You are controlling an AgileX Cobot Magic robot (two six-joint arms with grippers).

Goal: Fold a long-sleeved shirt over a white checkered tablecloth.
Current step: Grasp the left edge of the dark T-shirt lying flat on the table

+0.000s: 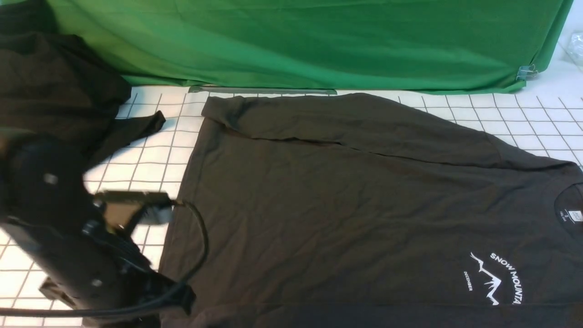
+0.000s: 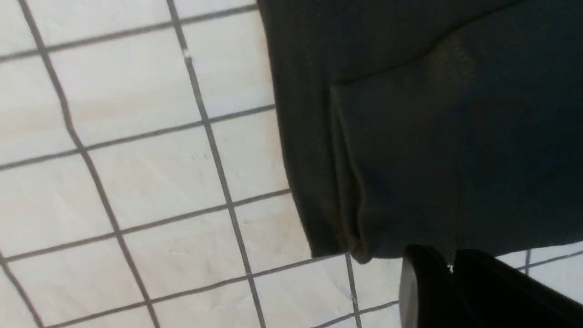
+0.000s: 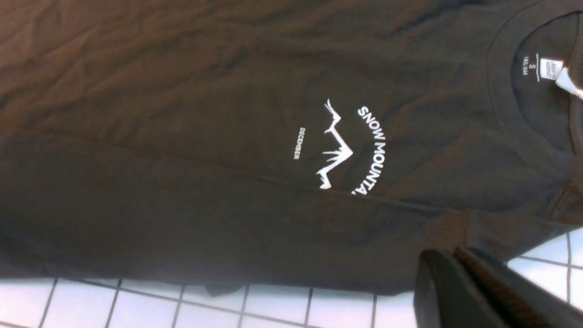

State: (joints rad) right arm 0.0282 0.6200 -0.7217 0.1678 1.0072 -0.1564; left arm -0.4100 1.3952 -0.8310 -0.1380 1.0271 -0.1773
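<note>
The long-sleeved shirt (image 1: 346, 196) lay spread flat on the white checkered tablecloth (image 1: 150, 159). My right gripper (image 3: 451, 256) was closed, empty, by its edge. I couldn't tell about my left gripper (image 2: 448, 263).

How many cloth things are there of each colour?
Dark grey or black: 2 (long-sleeved shirt, plain garment heap)
Green: 1 (fabric sheet)
White with squares: 1 (tablecloth)
Total: 4
</note>
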